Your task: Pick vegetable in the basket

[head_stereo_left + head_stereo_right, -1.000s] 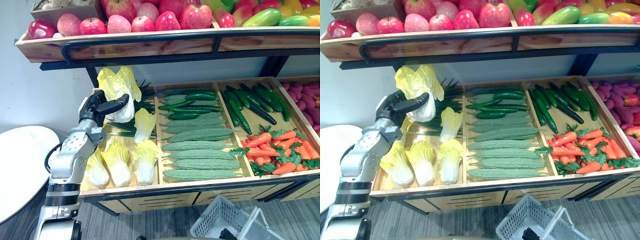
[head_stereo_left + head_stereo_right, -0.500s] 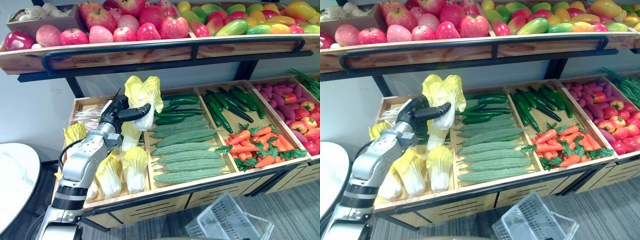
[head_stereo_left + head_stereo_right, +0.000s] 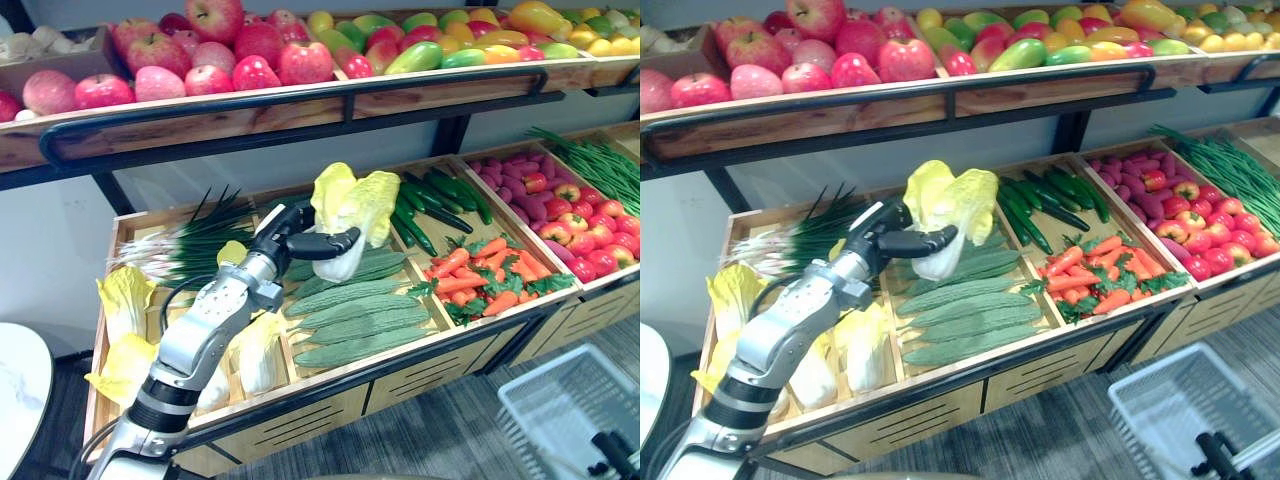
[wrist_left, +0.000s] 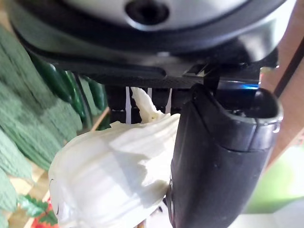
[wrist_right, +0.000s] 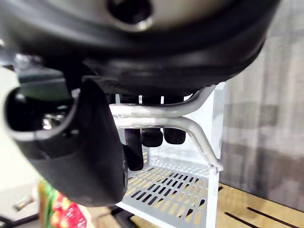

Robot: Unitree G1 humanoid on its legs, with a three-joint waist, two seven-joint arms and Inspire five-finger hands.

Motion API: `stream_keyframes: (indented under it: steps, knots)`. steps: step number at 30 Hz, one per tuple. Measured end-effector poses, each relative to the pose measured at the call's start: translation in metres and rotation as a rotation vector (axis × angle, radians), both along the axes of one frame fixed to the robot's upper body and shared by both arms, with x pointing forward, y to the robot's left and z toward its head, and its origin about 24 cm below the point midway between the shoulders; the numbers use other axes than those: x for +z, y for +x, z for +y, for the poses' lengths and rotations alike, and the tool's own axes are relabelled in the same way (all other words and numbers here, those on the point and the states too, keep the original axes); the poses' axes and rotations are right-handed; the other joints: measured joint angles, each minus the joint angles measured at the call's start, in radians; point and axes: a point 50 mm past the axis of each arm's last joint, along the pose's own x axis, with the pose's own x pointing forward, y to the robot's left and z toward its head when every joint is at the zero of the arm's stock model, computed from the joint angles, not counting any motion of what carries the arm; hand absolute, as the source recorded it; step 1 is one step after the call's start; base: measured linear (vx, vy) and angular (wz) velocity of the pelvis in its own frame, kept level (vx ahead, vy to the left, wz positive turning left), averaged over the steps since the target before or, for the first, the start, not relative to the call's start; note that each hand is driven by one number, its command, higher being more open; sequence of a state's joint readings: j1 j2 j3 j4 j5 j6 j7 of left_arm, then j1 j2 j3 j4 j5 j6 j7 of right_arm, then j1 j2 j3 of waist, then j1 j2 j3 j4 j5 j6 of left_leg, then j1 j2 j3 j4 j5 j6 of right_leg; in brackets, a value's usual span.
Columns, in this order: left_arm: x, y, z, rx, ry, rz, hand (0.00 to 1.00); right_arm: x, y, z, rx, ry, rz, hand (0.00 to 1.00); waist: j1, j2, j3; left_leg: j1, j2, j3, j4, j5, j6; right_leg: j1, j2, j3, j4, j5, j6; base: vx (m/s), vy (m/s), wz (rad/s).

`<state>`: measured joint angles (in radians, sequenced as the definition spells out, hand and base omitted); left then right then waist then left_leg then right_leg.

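The left hand [image 3: 290,235] is closed on a cabbage [image 3: 352,208]. Its thumb lies across the pale stalk end and its fingers curl behind, so the yellow-green leaves stand up above the grip. The cabbage hangs clear of the stand, over the bumpy green gourds [image 3: 360,318], touching nothing but the hand. It looks light for its bulk. The white base seems firm and smooth, perhaps a little slippery, while the frilly leaves would likely bend or tear. That makes the stalk end the right place to hold, and the grip looks sound. The right hand [image 5: 71,142] has its fingers hooked round the handle [image 5: 161,116] of the white basket [image 3: 575,410], which is low on the robot's right, well apart from the cabbage.
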<state>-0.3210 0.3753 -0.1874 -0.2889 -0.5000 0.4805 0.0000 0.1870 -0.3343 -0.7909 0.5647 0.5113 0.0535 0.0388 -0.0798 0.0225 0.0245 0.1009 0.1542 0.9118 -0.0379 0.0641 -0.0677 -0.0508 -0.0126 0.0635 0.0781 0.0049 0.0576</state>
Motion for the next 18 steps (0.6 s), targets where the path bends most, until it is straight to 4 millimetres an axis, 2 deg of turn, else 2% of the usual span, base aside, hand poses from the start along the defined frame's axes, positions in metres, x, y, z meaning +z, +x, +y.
stream_keyframes:
  steps: [1,2,3,4,5,6,7,8,10,13,16,18]
  knots:
    - [-0.002,-0.001,0.002,0.025,-0.029,0.004,0.0,0.014,0.022,0.003,0.091,-0.053,-0.037,0.0,0.005,-0.008,0.005,-0.03,0.034,-0.097,0.134,-0.061,0.019,-0.015,0.008,0.055,0.014,0.006,-0.017,0.11,-0.088,-1.14]
    - [-0.005,-0.003,0.005,0.047,-0.044,0.008,0.0,0.022,0.036,0.006,0.143,-0.08,-0.06,0.0,0.014,-0.005,0.005,-0.049,0.054,-0.196,0.195,-0.098,0.033,-0.021,0.019,0.094,0.021,0.01,-0.022,0.13,-0.069,-1.71]
    - [-0.011,-0.006,0.01,0.086,-0.056,0.022,0.0,0.039,0.062,0.011,0.241,-0.13,-0.11,0.0,0.025,0.01,0.008,-0.085,0.073,-0.39,0.284,-0.168,0.019,-0.037,0.044,0.166,0.027,0.016,-0.023,0.09,0.033,-1.9]
    - [-0.017,-0.009,0.014,0.111,-0.047,0.033,0.0,0.056,0.082,0.014,0.317,-0.175,-0.166,0.0,0.03,0.029,0.018,-0.087,0.065,-0.536,0.305,-0.211,-0.014,-0.047,0.071,0.22,0.041,0.017,-0.026,0.04,0.102,-1.77]
    - [-0.02,-0.01,0.015,0.114,-0.042,0.042,0.0,0.064,0.089,0.015,0.344,-0.197,-0.191,0.0,0.03,0.038,0.022,-0.081,0.06,-0.58,0.295,-0.22,-0.02,-0.055,0.084,0.242,0.051,0.017,-0.026,-0.02,0.17,-1.44]
    - [-0.024,-0.013,0.017,0.114,-0.036,0.054,0.0,0.079,0.098,0.017,0.382,-0.245,-0.228,0.0,0.029,0.044,0.024,-0.048,0.053,-0.601,0.25,-0.236,-0.034,-0.081,0.102,0.274,0.08,0.016,-0.022,-0.03,0.173,-0.97]
    - [-0.024,-0.012,0.019,0.117,-0.015,0.044,0.0,0.093,0.104,0.02,0.408,-0.299,-0.256,0.0,0.02,0.042,0.028,-0.031,0.037,-0.578,0.207,-0.232,-0.054,-0.11,0.105,0.295,0.107,0.015,-0.008,-0.03,0.169,-0.82]
    - [-0.023,-0.012,0.022,0.121,-0.012,0.038,0.0,0.099,0.106,0.022,0.423,-0.322,-0.271,0.0,0.017,0.03,0.036,-0.025,0.026,-0.563,0.197,-0.226,-0.05,-0.12,0.104,0.304,0.116,0.015,-0.005,-0.03,0.133,-0.58]
    - [-0.019,-0.011,0.031,0.151,0.007,0.015,0.0,0.125,0.113,0.031,0.482,-0.439,-0.302,0.0,0.009,0.011,0.049,0.002,0.006,-0.525,0.177,-0.224,-0.049,-0.122,0.096,0.334,0.114,0.02,0.006,-0.04,0.128,-0.49]
    - [-0.003,-0.011,0.04,0.176,0.017,-0.065,0.0,0.154,0.122,0.043,0.572,-0.569,-0.335,0.0,0.008,0.009,0.05,0.031,-0.016,-0.482,0.15,-0.222,-0.043,-0.124,0.089,0.37,0.097,0.026,0.021,-0.01,0.089,-0.43]
    - [0.015,-0.011,0.037,0.161,-0.001,-0.162,0.0,0.162,0.127,0.049,0.647,-0.599,-0.312,0.0,0.018,0.008,0.05,0.053,-0.026,-0.453,0.137,-0.222,-0.04,-0.124,0.064,0.333,0.08,0.024,0.02,-0.02,0.08,-0.33]
    - [0.03,-0.012,0.033,0.137,-0.016,-0.241,0.0,0.167,0.133,0.052,0.714,-0.647,-0.274,0.0,0.019,0.013,0.046,0.066,-0.034,-0.453,0.126,-0.222,-0.04,-0.12,0.049,0.305,0.067,0.045,0.027,-0.01,0.063,-0.19]
